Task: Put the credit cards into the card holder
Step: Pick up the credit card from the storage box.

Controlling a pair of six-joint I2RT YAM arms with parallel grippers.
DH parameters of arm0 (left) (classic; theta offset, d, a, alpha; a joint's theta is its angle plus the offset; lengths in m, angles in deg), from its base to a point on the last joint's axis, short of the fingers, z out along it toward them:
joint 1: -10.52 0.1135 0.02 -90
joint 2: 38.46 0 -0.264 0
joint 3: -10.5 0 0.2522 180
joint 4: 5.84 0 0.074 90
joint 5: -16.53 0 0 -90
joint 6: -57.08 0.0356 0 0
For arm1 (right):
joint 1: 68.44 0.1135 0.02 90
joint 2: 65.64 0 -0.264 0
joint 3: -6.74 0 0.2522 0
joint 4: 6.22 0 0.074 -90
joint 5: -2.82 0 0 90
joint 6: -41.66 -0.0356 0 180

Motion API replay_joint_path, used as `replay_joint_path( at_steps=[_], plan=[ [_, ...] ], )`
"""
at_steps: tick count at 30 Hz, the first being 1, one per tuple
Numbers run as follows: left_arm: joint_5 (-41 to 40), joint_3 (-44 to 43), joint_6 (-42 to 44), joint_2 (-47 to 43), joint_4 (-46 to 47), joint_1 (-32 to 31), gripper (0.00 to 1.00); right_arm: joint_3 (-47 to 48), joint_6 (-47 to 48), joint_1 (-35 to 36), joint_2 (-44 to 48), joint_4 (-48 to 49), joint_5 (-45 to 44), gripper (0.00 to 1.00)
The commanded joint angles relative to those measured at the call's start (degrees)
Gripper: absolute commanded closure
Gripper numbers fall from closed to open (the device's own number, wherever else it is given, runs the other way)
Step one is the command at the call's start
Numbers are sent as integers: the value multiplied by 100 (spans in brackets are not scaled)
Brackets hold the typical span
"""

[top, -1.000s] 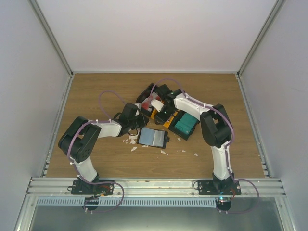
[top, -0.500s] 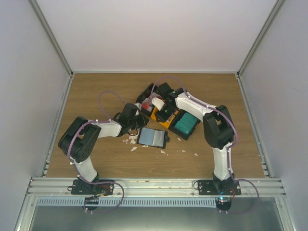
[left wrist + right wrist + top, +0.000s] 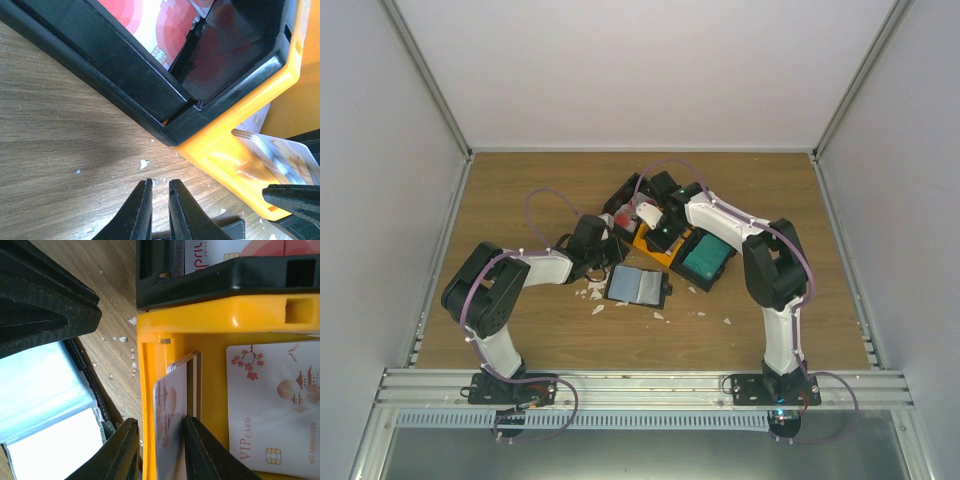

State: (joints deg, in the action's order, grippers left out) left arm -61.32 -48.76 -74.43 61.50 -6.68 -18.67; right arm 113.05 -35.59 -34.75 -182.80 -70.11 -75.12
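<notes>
The card holder (image 3: 638, 286) lies open on the table, its clear sleeves (image 3: 45, 385) facing up. Pale pinkish-white credit cards sit in an orange bin (image 3: 670, 257): one lies flat (image 3: 275, 405), several stand on edge against the bin wall (image 3: 210, 315). My right gripper (image 3: 658, 228) reaches down there, open, jaws narrowed around one standing card (image 3: 170, 440). One finger touches the card's face and the other (image 3: 125, 450) is outside the wall. My left gripper (image 3: 158, 184) is slightly open with nothing showing between its tips, low over the table by the holder's corner (image 3: 232, 229).
A black bin (image 3: 125, 75) holding red-and-white cards (image 3: 150, 20) touches the orange bin at the back. Another black bin with teal cards (image 3: 703, 258) lies to the right. White scraps (image 3: 595, 292) litter the wood beside the holder. Enclosure walls ring the table.
The right gripper's jaws have narrowed around the standing card, and that arm has shifted slightly at the orange bin. The left arm has not moved.
</notes>
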Motion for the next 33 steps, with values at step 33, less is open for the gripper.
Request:
replay_joint_path(
  at_steps=[33],
  plan=[
    [-35, 267, 6, -669, 118, 25, 80, -241, -610, 45, 1722, 440, -276, 99]
  ],
)
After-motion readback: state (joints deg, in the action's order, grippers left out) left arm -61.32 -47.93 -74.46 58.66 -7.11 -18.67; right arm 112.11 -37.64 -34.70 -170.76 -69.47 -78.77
